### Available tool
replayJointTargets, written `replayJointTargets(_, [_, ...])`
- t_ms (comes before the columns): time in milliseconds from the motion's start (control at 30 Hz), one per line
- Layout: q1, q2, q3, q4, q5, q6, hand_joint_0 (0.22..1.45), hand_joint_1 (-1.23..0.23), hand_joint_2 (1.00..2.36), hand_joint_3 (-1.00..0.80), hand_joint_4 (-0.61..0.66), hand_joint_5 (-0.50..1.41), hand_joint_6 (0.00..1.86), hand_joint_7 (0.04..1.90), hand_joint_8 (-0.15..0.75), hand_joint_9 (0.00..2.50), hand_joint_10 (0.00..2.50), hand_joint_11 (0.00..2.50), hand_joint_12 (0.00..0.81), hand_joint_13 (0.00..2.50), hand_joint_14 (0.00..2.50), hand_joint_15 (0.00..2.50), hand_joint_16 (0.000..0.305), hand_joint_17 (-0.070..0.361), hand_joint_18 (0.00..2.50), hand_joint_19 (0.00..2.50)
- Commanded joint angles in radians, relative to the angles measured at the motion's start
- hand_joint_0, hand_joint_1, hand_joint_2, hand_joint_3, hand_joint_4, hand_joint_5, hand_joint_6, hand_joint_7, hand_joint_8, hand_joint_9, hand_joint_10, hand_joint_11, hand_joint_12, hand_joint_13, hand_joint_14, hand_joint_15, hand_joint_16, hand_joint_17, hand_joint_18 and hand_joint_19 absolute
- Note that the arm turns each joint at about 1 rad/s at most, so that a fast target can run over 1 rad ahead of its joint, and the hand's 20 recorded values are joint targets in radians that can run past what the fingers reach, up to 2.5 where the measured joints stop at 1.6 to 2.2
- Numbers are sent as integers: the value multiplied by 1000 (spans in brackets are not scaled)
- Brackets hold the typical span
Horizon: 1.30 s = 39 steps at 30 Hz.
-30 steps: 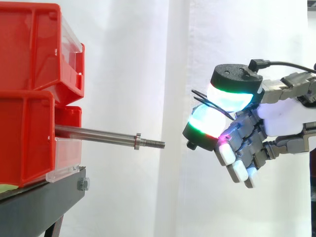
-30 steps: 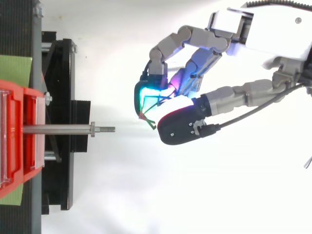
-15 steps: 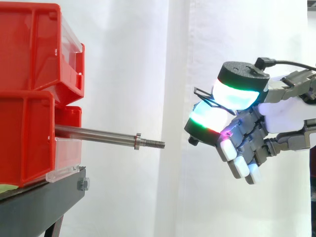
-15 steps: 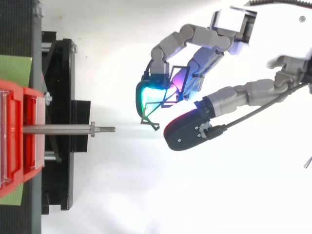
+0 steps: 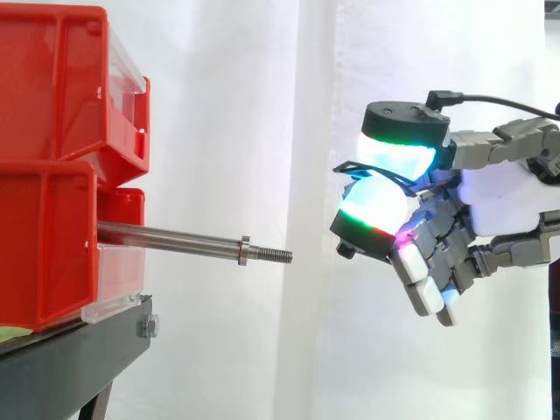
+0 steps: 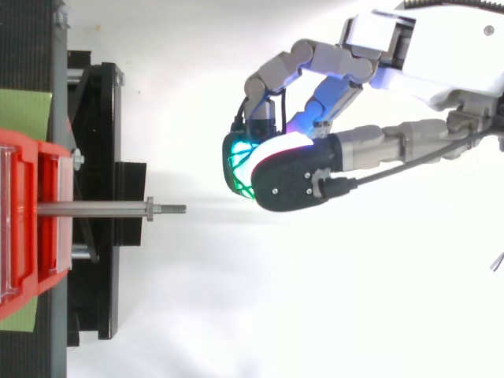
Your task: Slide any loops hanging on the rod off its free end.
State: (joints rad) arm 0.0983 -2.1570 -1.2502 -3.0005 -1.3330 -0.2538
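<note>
A bare steel rod (image 5: pixel 175 238) sticks out to the right from the lower red bin (image 5: pixel 48 245) and ends in a threaded tip (image 5: pixel 276 255); nothing hangs on it. In the top view the rod (image 6: pixel 94 209) points right, towards the hand. To the right of the tip and slightly higher, my hand (image 5: pixel 499 197) floats clear of the rod. Its thumb and a finger are curled together, and their glowing pads pinch a thin black wire loop (image 5: pixel 354 168). From above, the loop (image 6: pixel 239 167) peeks out at the left of the pads, and the hand (image 6: pixel 425 55) comes in from the upper right.
Two red bins are stacked on a black stand (image 5: pixel 79 350) at the left, the upper bin (image 5: pixel 61 79) jutting over the rod's base. A green sheet (image 6: pixel 24 114) lies under the bins. Behind everything hangs a white curtain (image 5: pixel 262 131).
The thumb, which was further to the side of the finger half a second ago, has shifted over it, still clamping the loop between the pads. The rod and bins are unchanged.
</note>
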Motion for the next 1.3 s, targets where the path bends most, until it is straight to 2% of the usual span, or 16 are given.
replayJointTargets(0, [0, 0, 0, 0, 0, 1, 636, -753, 1018, -170, 0, -194, 947, 932, 300, 923, 13, 537, 317, 1039, 18, 497, 49, 110, 974, 660])
replayJointTargets(67, [0, 0, 2, 0, 0, -1, 673, -803, 1016, -242, -11, -200, 951, 920, 286, 894, 14, 531, 311, 1031, 19, 494, 48, 108, 970, 645])
replayJointTargets(133, [0, 0, 9, -5, 0, -1, 722, -853, 1004, -429, 4, -202, 952, 910, 278, 893, 12, 538, 307, 1032, 17, 484, 48, 108, 973, 615])
replayJointTargets(233, [-2, 0, 11, -12, 0, -1, 748, -860, 1000, -500, 3, -197, 949, 903, 274, 899, 14, 523, 303, 1035, 19, 480, 48, 107, 977, 604])
replayJointTargets(500, [0, 0, 12, -12, 0, -1, 700, -849, 1000, -500, 18, -182, 942, 928, 285, 955, 14, 538, 305, 1058, 17, 484, 47, 105, 991, 620])
replayJointTargets(667, [0, 0, 15, -15, 0, -1, 760, -856, 1000, -500, -86, -182, 944, 1029, 289, 967, 14, 533, 304, 1064, 17, 490, 46, 104, 995, 595])
replayJointTargets(867, [0, 0, 15, -15, 0, -1, 734, -866, 1000, -500, -22, -181, 949, 965, 285, 968, 15, 541, 308, 1070, 17, 489, 46, 103, 1003, 591])
replayJointTargets(967, [1, 0, 15, -15, 2, -1, 645, -759, 1000, -500, 21, -156, 927, 1009, 298, 1032, 13, 550, 309, 1082, 17, 497, 45, 102, 996, 630])
replayJointTargets(1033, [1, 0, 17, -15, 6, 2, 604, -636, 1000, -500, 38, -144, 914, 1027, 307, 1074, 13, 535, 312, 1093, 17, 504, 45, 102, 991, 657])
replayJointTargets(1133, [3, 0, 15, -15, 6, 13, 597, -538, 1000, -500, 30, -137, 905, 1047, 309, 1101, 13, 525, 319, 1097, 19, 514, 46, 103, 989, 684])
replayJointTargets(1267, [4, 0, 17, -15, 6, 16, 601, -510, 1005, -434, 25, -135, 901, 1029, 311, 1102, 16, 525, 323, 1103, 17, 513, 46, 104, 985, 694])
